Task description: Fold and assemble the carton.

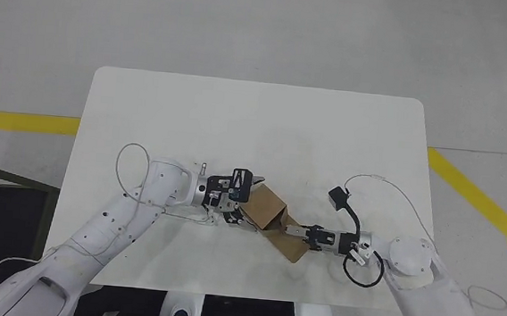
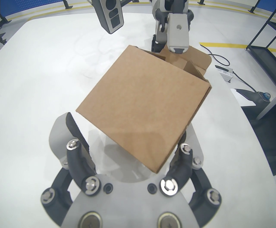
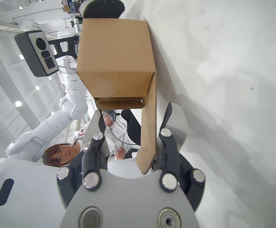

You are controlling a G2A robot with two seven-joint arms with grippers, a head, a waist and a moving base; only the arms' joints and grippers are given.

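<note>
While both claws gape wide — left claw (image 2: 127, 123) round one carton (image 2: 142, 103) corner, right claw (image 3: 134, 109) astride the loose flap (image 3: 148, 129) — I'd brace the body, then fold that flap inward.

Top view, frame centre: carton (image 1: 267, 211) too small to make out its folds; contact with either gripper not discernible. Left wrist view: carton covers a small part of one finger (image 2: 195, 142) of left gripper (image 2: 127, 125); carton underside hidden. Right wrist view: a carton flap (image 3: 148, 121) lies beside one finger (image 3: 167, 117) of right gripper (image 3: 134, 110); touching or apart, cannot tell.
</note>
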